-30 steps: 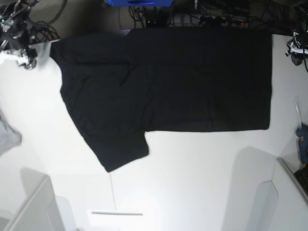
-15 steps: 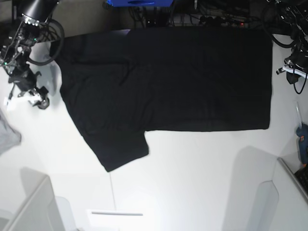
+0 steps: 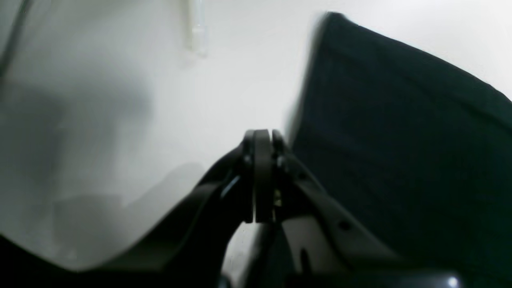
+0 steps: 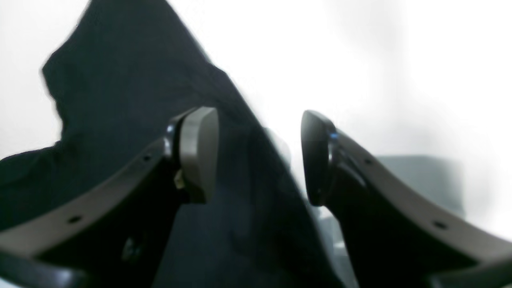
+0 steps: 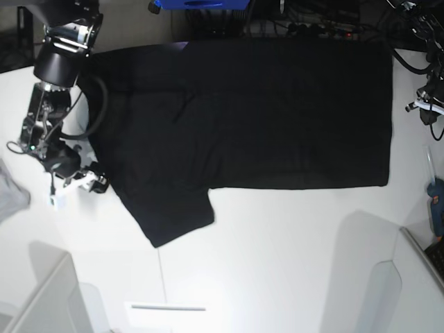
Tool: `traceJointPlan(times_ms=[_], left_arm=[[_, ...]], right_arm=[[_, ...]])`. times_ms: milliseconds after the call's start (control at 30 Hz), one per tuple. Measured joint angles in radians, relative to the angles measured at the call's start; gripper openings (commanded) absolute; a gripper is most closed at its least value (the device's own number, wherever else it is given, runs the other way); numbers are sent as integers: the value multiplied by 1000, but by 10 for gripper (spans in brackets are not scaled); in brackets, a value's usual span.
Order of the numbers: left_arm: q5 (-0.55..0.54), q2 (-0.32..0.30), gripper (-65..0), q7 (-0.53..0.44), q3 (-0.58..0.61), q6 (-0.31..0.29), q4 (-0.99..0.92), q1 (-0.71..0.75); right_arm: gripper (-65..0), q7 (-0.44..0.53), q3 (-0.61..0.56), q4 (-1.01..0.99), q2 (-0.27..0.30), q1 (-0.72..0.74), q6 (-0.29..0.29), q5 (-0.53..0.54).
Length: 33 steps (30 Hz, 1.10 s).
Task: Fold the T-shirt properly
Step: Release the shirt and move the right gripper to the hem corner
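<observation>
The black T-shirt (image 5: 263, 118) lies flat on the white table (image 5: 277, 263), plain side up, with one sleeve (image 5: 177, 215) pointing toward the front. My right gripper (image 5: 96, 185) is open at the shirt's left edge. In the right wrist view its gripper (image 4: 260, 156) is low over the table, with the shirt's edge (image 4: 256, 152) between the two fingers and the shirt (image 4: 120, 80) running off to the left. My left gripper (image 5: 420, 105) is shut and empty, just off the shirt's right edge. In the left wrist view it (image 3: 262, 138) is beside the shirt (image 3: 400, 140).
A small light grey cloth (image 5: 10, 194) lies at the left edge. A blue-handled tool (image 5: 436, 201) lies at the right edge. Grey bins stand at the front left (image 5: 41, 298) and front right (image 5: 416, 277). Cables (image 5: 312, 24) run along the back.
My right arm has swung forward along the shirt's left edge to just above the sleeve. My left gripper has shifted a little forward at the right edge. The shirt has not moved.
</observation>
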Motion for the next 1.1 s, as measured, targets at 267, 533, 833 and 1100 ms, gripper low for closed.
traceJointPlan(times_ms=[267, 533, 833, 1100], left_arm=[[95, 2, -650, -3, 21, 0, 0, -8], [137, 4, -650, 0, 53, -1, 0, -7], [137, 5, -650, 0, 53, -1, 0, -8], [140, 5, -650, -4, 54, -1, 0, -36]], right_arm=[[-273, 23, -75, -304, 11, 219, 2, -3], [-269, 170, -306, -498, 51, 317, 1, -2], [-273, 237, -438, -540, 45, 344, 5, 9], [-275, 243, -483, -536, 38, 347, 7, 13]])
